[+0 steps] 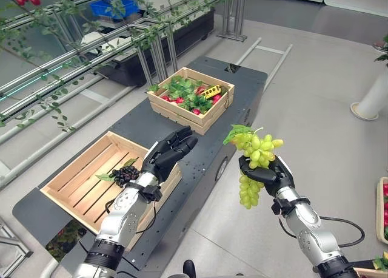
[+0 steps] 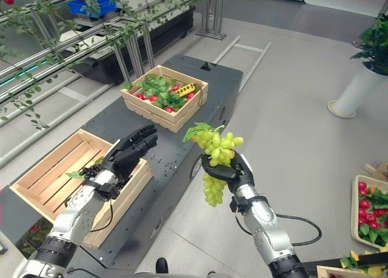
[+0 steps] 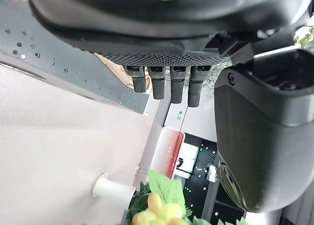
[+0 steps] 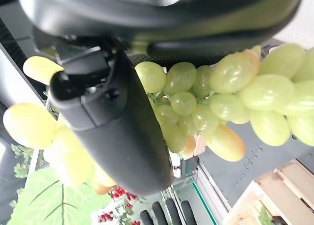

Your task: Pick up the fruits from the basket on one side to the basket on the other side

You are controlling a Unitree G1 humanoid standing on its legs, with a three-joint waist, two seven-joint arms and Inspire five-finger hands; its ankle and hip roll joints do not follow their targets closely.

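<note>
Grapes (image 1: 254, 162) hang long axis vertical, leafy stem end up, and we see the right robot hand (image 1: 270, 173) curled around them off the bench's (image 1: 236, 90) edge, over the floor. Left robot hand (image 1: 170, 153) hovers with fingers straight above the near crate (image 1: 73, 184), where a dark grape bunch (image 1: 124, 175) lies.

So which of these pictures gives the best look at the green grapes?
The left eye view: the whole green grape bunch shows, hanging from the right robot hand beside the table. The right eye view shows it much the same. The right wrist view sees only close-up grapes; the left wrist view catches a few.
</note>
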